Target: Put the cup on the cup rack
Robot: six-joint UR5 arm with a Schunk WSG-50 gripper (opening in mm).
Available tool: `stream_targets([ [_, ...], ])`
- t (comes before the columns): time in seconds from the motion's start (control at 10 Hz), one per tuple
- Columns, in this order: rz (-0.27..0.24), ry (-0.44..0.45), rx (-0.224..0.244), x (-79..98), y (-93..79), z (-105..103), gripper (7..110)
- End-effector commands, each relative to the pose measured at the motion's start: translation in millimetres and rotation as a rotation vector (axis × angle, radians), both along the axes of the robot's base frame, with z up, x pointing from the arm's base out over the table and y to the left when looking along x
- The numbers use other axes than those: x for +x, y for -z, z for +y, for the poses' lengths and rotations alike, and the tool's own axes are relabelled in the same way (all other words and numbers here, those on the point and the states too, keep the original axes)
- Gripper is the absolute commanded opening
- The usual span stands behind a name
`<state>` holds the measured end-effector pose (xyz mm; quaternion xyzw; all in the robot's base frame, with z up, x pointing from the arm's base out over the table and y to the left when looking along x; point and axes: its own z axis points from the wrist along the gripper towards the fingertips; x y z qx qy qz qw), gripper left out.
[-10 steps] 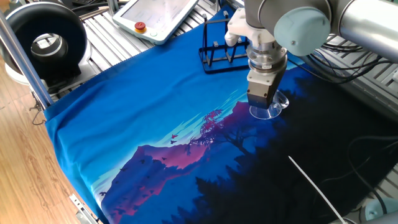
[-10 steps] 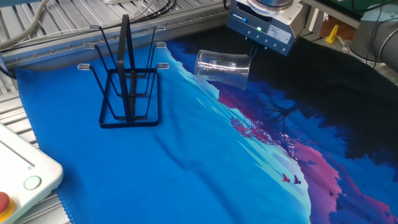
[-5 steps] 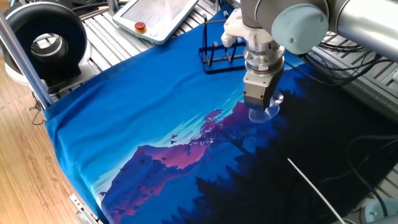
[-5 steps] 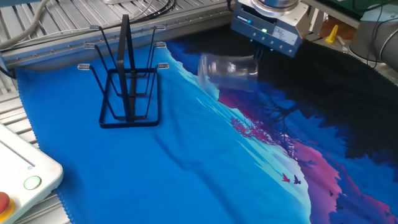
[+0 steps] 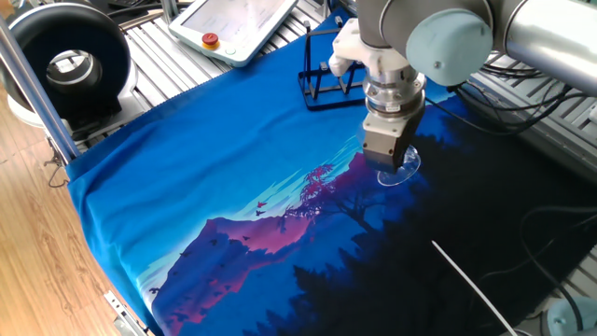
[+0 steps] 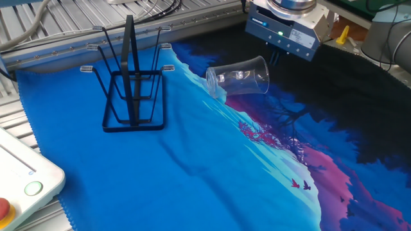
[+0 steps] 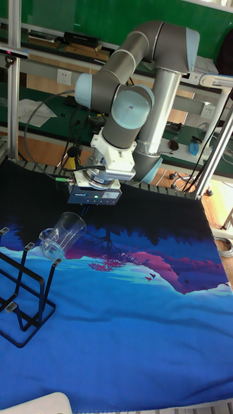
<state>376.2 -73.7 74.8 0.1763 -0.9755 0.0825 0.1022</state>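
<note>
Silver-grey tubular arm links (image 7: 167,97) with pale blue-grey round joint caps (image 7: 133,112) and darker grey joint housings. White wrist flange (image 7: 113,157) above a ribbed metallic ring (image 5: 394,93). Boxy grey gripper (image 5: 391,168) body carrying a blue face with small green and white indicator lights (image 6: 278,33); black cable along the wrist (image 7: 81,170).

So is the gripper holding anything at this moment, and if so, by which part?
No. The cup lies on its side on the cloth, free of the gripper. The fingers are just beyond the rim end, apart from it.
</note>
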Motion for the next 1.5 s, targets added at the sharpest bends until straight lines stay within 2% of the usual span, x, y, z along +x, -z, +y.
stream_targets([
  [0.0, -0.019, -0.001, 0.014, 2.9, -0.6, -1.2, 7],
  [0.3, -0.125, -0.017, 0.054, 28.8, -2.8, 6.9, 7],
  [0.5, -0.16, -0.033, 0.053, 37.5, -5.0, 4.9, 7],
  [0.8, -0.139, -0.04, 0.032, 30.2, -1.7, -5.9, 7],
  [1.1, -0.111, -0.043, 0.074, 18.1, 7.6, -5.4, 7],
  [1.2, -0.092, -0.027, 0.105, 11.3, 8.9, 1.1, 7],
  [1.4, -0.086, -0.026, 0.114, 8.4, 7.5, 2.8, 7],
])
